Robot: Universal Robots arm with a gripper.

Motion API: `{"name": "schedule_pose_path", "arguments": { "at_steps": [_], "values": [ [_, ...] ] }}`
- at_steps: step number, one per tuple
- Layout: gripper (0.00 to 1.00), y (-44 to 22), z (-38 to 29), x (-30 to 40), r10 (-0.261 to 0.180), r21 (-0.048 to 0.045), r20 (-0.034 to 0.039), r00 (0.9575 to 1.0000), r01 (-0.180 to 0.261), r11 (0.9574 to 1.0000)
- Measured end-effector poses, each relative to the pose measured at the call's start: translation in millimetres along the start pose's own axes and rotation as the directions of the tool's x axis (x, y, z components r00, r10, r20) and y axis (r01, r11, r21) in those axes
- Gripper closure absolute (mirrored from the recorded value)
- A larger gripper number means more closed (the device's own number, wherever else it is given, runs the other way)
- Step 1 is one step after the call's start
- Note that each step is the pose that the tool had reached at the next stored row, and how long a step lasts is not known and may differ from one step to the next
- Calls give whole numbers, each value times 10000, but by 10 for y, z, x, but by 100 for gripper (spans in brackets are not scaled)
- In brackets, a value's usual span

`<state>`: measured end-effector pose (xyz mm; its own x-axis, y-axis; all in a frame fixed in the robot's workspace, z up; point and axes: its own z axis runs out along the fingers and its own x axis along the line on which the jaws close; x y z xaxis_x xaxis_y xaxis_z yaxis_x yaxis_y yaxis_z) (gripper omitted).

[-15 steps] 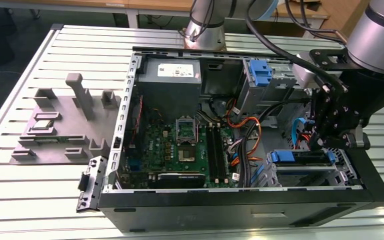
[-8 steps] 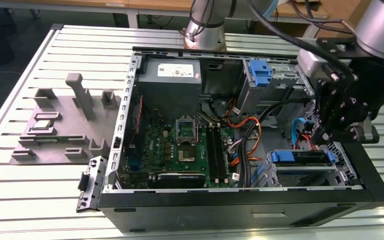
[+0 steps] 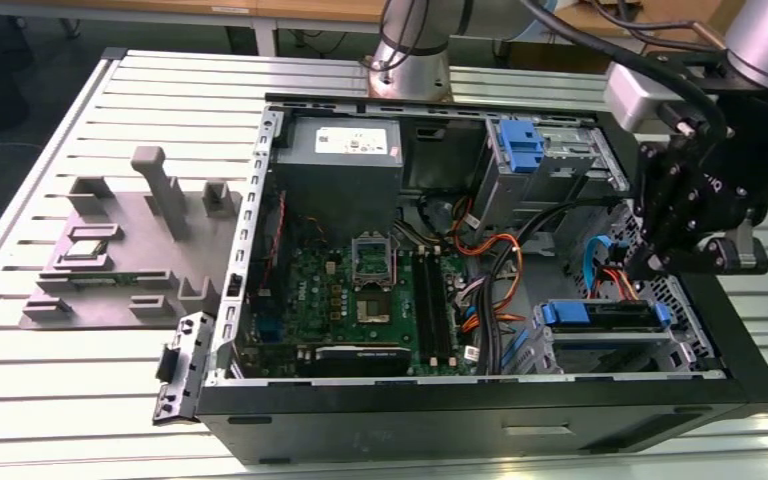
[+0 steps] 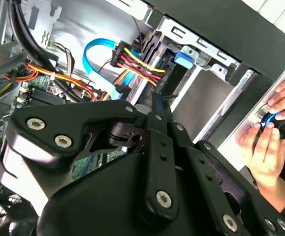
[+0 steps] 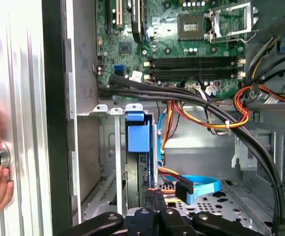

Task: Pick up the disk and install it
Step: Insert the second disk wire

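The disk [image 3: 600, 316] lies in the lower drive cage at the front corner of the open computer case, on the exterior view's right, its blue side rail facing up. In the first wrist view the disk [image 5: 138, 140] stands edge-on between the cage's metal walls, with a blue rail tab at its end. My gripper [image 3: 654, 268] hangs just above that cage. Its black fingers [image 5: 157, 199] are shut together with nothing between them, tips close to the disk's cable end. Whether they touch it I cannot tell.
Orange, yellow and blue cables [image 5: 196, 187] run beside the cage. A blue bracket [image 3: 523, 146] sits on the upper cage, beside the grey power supply [image 3: 341, 150]. The motherboard [image 3: 357, 290] covers part of the case floor. A person's hand [image 4: 268, 142] holds a knob outside the case. A grey fixture [image 3: 131, 240] stands on the table.
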<state>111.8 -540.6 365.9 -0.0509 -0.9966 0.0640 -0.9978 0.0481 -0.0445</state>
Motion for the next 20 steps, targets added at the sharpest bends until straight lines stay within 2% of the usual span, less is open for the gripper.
{"name": "schedule_pose_path", "arguments": {
  "at_steps": [3, 8, 12, 17, 18, 20],
  "values": [
    [89, 4, -26, -5, -2, -74, -3, 10000, 2, 10000],
    [89, 3, -79, -53, -8, -144, -6, 10000, 8, 9999],
    [89, 6, -91, -110, -15, -242, -11, 10000, 14, 9997],
    [89, 11, -98, -213, -22, -345, -26, 10000, 21, 9994],
    [89, 12, -100, -235, -24, -361, -55, 10000, 22, 9993],
    [89, 14, -103, -284, -31, -380, -184, 9998, 24, 9993]
  ]
}}
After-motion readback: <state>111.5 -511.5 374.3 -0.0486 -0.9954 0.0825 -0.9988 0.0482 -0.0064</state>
